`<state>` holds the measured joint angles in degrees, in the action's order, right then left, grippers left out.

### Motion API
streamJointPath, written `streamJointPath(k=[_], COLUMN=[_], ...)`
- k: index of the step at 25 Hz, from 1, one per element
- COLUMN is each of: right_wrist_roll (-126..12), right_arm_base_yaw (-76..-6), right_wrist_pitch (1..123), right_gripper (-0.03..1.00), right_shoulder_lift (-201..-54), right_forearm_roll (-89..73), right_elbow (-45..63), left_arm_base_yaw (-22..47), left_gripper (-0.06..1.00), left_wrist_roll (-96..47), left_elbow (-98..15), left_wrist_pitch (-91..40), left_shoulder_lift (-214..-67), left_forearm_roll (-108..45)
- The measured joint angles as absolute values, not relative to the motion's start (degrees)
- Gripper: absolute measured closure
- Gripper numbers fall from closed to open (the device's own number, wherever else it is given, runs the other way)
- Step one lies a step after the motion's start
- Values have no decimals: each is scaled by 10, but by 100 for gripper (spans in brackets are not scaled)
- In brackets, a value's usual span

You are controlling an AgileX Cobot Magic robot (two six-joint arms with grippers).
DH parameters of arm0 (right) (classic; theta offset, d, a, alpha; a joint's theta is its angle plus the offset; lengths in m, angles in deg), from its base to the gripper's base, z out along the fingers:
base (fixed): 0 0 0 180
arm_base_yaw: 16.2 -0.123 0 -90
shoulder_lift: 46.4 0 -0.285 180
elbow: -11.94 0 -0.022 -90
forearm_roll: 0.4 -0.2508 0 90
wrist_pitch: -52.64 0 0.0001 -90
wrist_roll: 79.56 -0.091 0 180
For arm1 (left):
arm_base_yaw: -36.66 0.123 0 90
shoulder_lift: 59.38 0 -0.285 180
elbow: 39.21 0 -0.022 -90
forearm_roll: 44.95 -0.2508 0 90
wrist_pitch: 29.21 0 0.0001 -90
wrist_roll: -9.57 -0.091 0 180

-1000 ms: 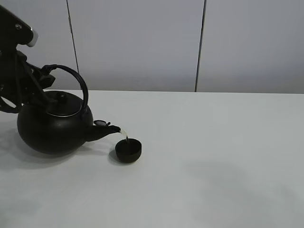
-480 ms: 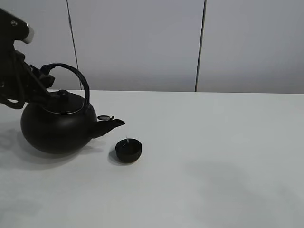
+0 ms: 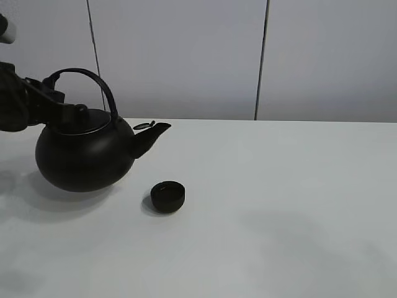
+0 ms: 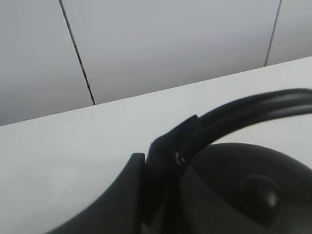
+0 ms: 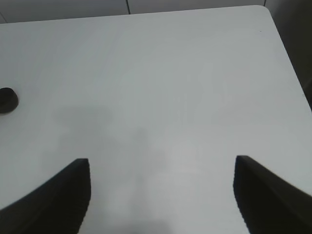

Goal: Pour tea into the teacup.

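**Teacup** (image 3: 167, 196): small round black cup, upright on the white table (image 3: 291, 211), mouth facing up. Being round, it has no long axis. Its inside reads dark, and its contents cannot be made out. It stands in front of the kettle's spout and below it, apart from the kettle (image 3: 84, 158).

**Kettle:** large, black and round, with an arched handle (image 3: 93, 77). The spout (image 3: 149, 138) points toward the right side of the exterior view and angles upward.

**Left gripper** (image 3: 51, 99): clamped tight on the rear end of the kettle handle. The teacup lies well apart from it, on the far side of the kettle body.

**Right gripper** (image 5: 163, 195): jaws spread, holding nothing, above bare table. The teacup (image 5: 7, 100) sits well apart from it, at the edge of the right wrist view.
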<state>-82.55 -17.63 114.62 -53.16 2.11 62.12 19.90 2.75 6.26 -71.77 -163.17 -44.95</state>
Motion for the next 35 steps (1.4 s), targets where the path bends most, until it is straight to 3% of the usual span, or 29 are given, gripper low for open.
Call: streamJointPath(k=[10, 20, 35], right_wrist_roll=[-826, -826, -826], right_arm_base_yaw=[-176, -176, -176], right_wrist_pitch=[1146, 1146, 1146], right_gripper=[41, 41, 41], right_shoulder_lift=[-532, -532, -532], right_forearm_roll=[21, 21, 21], right_elbow=[621, 621, 621], left_arm_base_yaw=[262, 313, 315], left_gripper=[84, 84, 84], left_wrist_roll=[21, 17, 18], left_elbow=[159, 170, 170], left_wrist_pitch=[-833, -836, -795], left_shoulder_lift=[-1631, -1631, -1631], left_forearm_roll=[-449, -496, -505])
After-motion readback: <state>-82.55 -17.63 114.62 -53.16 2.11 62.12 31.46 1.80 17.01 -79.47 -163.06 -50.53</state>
